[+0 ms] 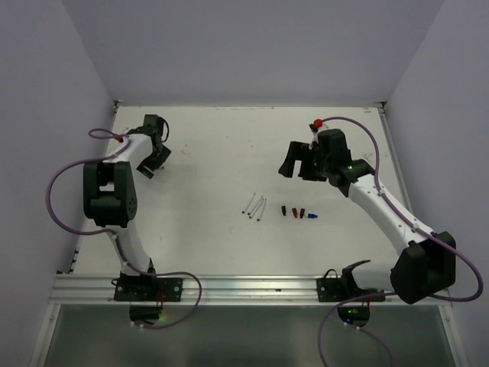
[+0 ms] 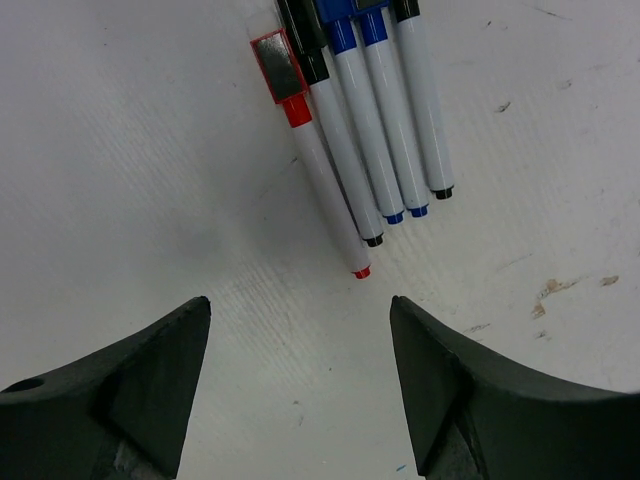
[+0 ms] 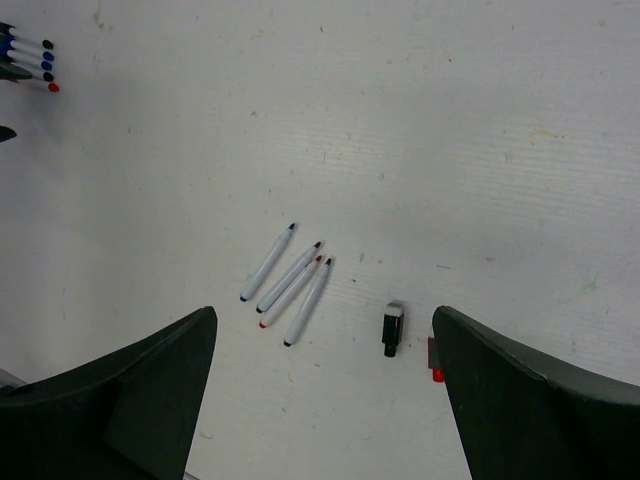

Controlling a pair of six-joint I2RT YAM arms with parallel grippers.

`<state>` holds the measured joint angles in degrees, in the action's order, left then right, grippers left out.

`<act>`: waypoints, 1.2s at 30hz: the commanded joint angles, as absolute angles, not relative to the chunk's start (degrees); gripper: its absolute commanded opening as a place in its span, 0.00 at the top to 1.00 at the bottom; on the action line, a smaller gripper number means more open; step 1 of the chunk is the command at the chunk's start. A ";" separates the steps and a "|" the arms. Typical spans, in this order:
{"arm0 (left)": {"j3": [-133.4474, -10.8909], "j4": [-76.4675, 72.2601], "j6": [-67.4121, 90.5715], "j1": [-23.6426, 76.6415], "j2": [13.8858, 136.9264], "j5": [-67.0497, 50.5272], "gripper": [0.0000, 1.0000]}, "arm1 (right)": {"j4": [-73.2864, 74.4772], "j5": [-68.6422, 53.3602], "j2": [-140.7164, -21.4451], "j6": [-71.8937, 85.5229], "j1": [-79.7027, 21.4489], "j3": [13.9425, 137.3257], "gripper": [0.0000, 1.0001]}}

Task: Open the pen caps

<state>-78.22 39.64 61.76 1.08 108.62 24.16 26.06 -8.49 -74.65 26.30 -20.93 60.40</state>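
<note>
Left claw [image 2: 298, 308]: spread wide, empty, five capped pens [image 2: 370, 130] bunched just ahead of me. Right claw [image 3: 325, 318]: likewise spread, empty. Four bare pens [image 3: 288, 277] lie mid-table, two black caps, a red cap and a blue cap beside them.

Smooth white plastic barrels with a faint sheen mark the capped pens [image 2: 370, 130], which lie on a matt white table [image 2: 130, 180] whose finely ribbed surface is scuffed and stained. The fingers [image 2: 130, 400] of the left gripper [image 2: 300, 310] are matt black plastic, and the rail [image 1: 252, 287] along the table's near edge is bare grooved metal.
</note>
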 commanded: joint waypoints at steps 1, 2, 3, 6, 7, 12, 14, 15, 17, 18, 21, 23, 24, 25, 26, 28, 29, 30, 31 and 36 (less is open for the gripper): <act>-83.04 44.72 65.57 0.00 112.22 25.75 0.25 | 24.52 -7.82 -72.60 25.05 -21.09 60.64 0.07; -83.84 45.08 65.39 0.00 112.85 25.58 0.25 | 24.52 -7.82 -72.51 25.14 -21.18 60.64 0.07; -84.72 46.22 65.91 0.00 113.46 25.66 0.25 | 24.43 -7.65 -72.51 25.22 -21.18 60.64 0.07; -86.39 46.49 66.44 0.00 114.34 25.93 0.25 | 24.34 -7.82 -72.95 25.22 -21.27 60.64 0.07; -87.01 46.76 66.79 0.00 114.52 26.10 0.25 | 24.26 -7.82 -73.04 25.22 -21.18 60.64 0.07; -90.17 49.64 67.50 0.00 116.54 27.07 0.26 | 24.26 -7.56 -73.04 25.22 -21.18 60.91 0.07; -93.15 51.76 67.50 0.00 118.73 27.94 0.26 | 24.35 -7.56 -72.95 25.14 -21.18 61.00 0.07; -94.30 53.77 67.33 0.00 119.61 28.12 0.25 | 24.35 -7.47 -72.78 25.14 -21.27 61.00 0.07; -96.32 54.58 66.71 0.00 121.46 28.12 0.26 | 24.08 -7.30 -72.69 25.22 -21.18 61.00 0.07; -96.59 55.19 66.80 0.00 121.90 28.21 0.26 | 24.08 -7.29 -72.69 25.14 -21.18 60.91 0.07; -96.33 55.37 66.45 0.00 122.26 28.56 0.26 | 23.82 -7.29 -72.95 25.22 -21.27 60.56 0.07; -94.93 54.93 66.53 0.00 121.64 28.91 0.26 | 23.82 -7.29 -73.04 25.31 -21.18 60.47 0.07; -94.31 54.32 66.45 0.00 121.38 29.00 0.26 | 23.82 -7.29 -73.04 25.31 -21.18 60.47 0.07; -93.09 53.97 66.45 0.00 120.94 29.00 0.26 | 23.73 -7.29 -72.95 25.40 -21.18 60.47 0.07; -92.55 53.53 65.92 0.00 120.76 29.00 0.26 | 23.64 -7.29 -72.95 25.49 -21.27 60.47 0.07; -91.59 52.82 65.65 0.17 120.94 29.53 0.26 | 23.64 -7.21 -72.69 25.58 -21.18 60.56 0.07; -91.58 53.08 65.57 0.26 121.37 29.79 0.26 | 23.64 -7.29 -72.60 25.66 -21.09 60.47 0.07; -91.67 53.09 65.13 0.26 121.55 29.71 0.26 | 23.56 -7.29 -72.60 25.66 -21.27 60.38 0.07; -91.58 53.09 64.87 0.35 122.16 29.62 0.26 | 23.64 -7.29 -72.51 25.58 -21.18 60.47 0.07; -91.50 53.87 64.86 0.53 122.87 30.50 0.26 | 24.08 -6.59 -71.98 25.49 -21.18 60.12 0.07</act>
